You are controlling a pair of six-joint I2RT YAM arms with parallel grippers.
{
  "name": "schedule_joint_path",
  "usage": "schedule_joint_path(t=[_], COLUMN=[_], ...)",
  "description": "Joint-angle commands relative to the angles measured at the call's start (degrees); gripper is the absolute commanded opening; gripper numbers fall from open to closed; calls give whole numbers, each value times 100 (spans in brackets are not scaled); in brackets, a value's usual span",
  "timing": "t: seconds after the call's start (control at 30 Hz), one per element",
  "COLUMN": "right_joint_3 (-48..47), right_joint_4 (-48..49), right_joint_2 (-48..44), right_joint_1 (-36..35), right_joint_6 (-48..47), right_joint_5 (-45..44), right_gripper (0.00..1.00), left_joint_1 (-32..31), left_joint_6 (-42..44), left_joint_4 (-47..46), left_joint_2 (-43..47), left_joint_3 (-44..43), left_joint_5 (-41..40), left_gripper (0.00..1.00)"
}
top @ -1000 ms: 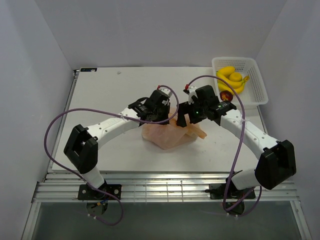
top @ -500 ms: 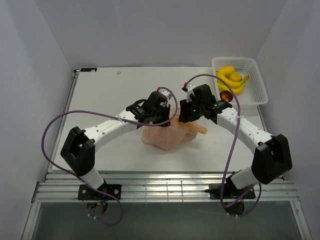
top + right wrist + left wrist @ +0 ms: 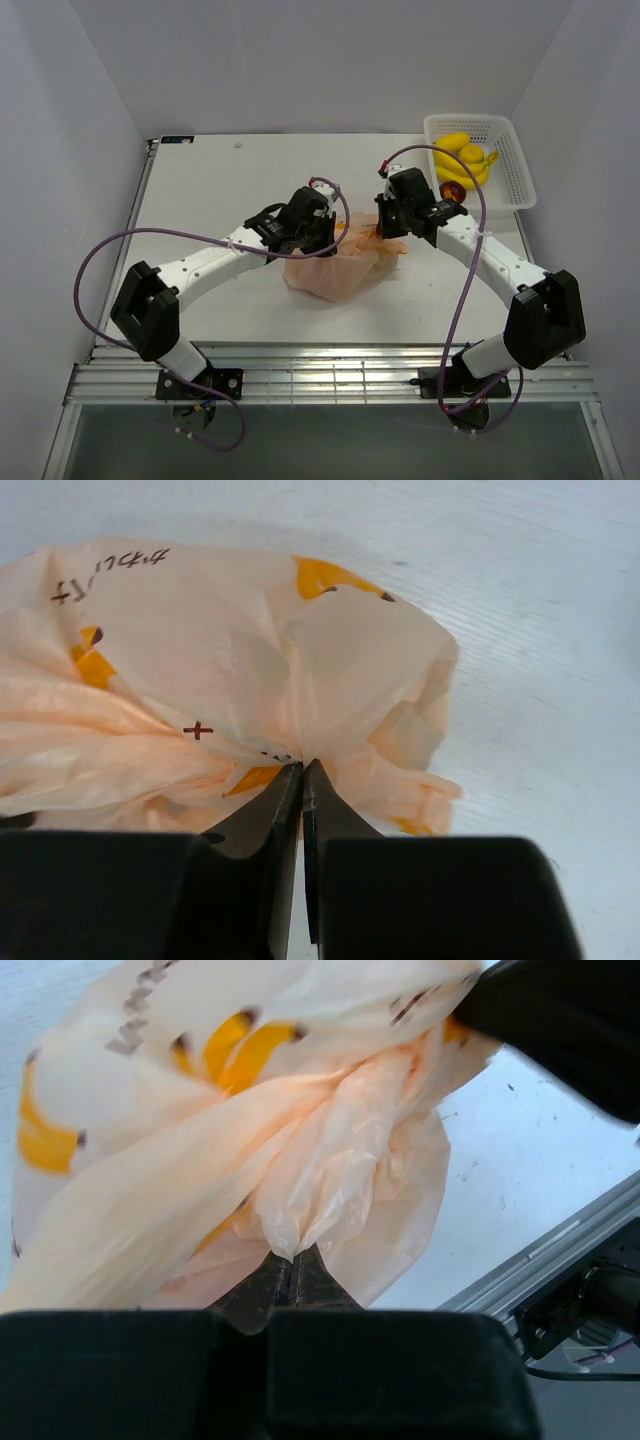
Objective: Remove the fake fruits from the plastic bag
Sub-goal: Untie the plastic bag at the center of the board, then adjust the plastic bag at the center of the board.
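- Wide white table [image 3: 220, 190], seen from above, with pale walls on three sides and two arms reaching in from the near edge toward the middle.
- At the centre, between the arms, a crumpled plastic bag [image 3: 335, 270]: thin, translucent peach, printed with small yellow bananas and lettering.
- In the far right corner, well apart from the bag, a white lattice basket [image 3: 510, 150] holding a yellow banana bunch [image 3: 462, 158]. A small dark red fruit [image 3: 452, 190] at its near left corner.
- On the bag's left upper edge, the left gripper [image 3: 290, 1260], jaws pressed together on a gathered fold with only film between them.
- On the bag's right side, the right gripper [image 3: 302, 770], likewise clamped on a bunched pleat, jaws almost meeting through the plastic.
- No fake fruits in sight outside the basket from any view; any others presumably inside the bag, hidden under its folds.
- Step in hand, as a judgement: spreading the bag's mouth so the contents can come out.
- To do it well: draw the two pinches apart slowly and evenly, with little lift, to spare the thin film from tearing.
- Check that each pinch holds a single wall rather than both layers, or the mouth will not open.
- Angle the opening toward bare table, so that round fruit rolls somewhere reachable.
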State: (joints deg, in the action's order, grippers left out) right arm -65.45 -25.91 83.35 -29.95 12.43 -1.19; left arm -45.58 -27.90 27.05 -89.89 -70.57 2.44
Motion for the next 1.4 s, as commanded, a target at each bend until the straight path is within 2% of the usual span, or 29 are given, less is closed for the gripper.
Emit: schedule_joint_path(t=[0.0,0.13,0.23,0.43,0.5,0.63,0.7,0.83,0.87,0.9,0.93,0.97,1.0,1.03,1.07,1.1,1.2,1.23,1.27,1.37], right_joint_3=[-152,-117,-126,-117,-100,-3,50,182,164,156,138,164,182,173,173,156,173,182,199,121], right_joint_4=[-239,-335,-371,-415,-415,-336,-196,7,-36,-72,-115,-133,-151,-186,-212,-256,-274,-222,-204,-230], right_joint_2=[-275,-381,-407,-539,-609,-750,-872,-1110,-1145,-1163,-1189,-1216,-1294,-1330,-1435,-1505,-1830,-1936,-2111,-2314], right_joint_1=[489,1035,1334,1808,1940,2011,2011,2011,2011,2011,2011,2011,2002,2002,2002,2002,1985,1915,1845,1485], right_joint_6=[146,173,94,-179,-327,-705,-864,-970,-970,-988,-996,-1031,-1040,-1058,-1119,-1172,-1399,-1462,-1506,-1866], right_joint_5=[-1601,-1805,-1946,-1780,-1490,-560,414,1243,1436,1551,1621,1796,1867,1929,2095,2210,2746,2904,2905,2897], right_gripper=[8,8,8,8,8,8,8,8,8,10,17,33,42,49,63,69,97,100,90,90], left_joint_1=[-21,23,198,1120,1481,1702,1702,1702,1693,1693,1684,1667,1649,1614,1588,1570,1404,1264,1175,780], left_joint_6=[-22,-251,-435,-725,-796,-682,-471,-199,-137,-6,47,91,179,214,258,302,425,495,531,645], left_joint_4=[520,793,863,829,793,618,337,161,160,152,160,160,160,187,213,239,310,353,371,477], left_joint_2=[516,797,1060,1333,1368,1473,1509,1509,1527,1544,1579,1666,1728,1790,1912,1966,2185,2229,2265,2318], left_joint_3=[148,350,464,746,851,930,957,869,860,860,886,904,922,939,931,922,878,860,843,746], left_joint_5=[-585,-1200,-1307,-1088,-991,-763,-160,678,775,898,1038,1083,1092,1101,1101,1101,1110,1066,1005,480], left_gripper=[0,0,0,0,0,0,0,1,11,38,53,65,91,98,98,98,98,98,98,98])
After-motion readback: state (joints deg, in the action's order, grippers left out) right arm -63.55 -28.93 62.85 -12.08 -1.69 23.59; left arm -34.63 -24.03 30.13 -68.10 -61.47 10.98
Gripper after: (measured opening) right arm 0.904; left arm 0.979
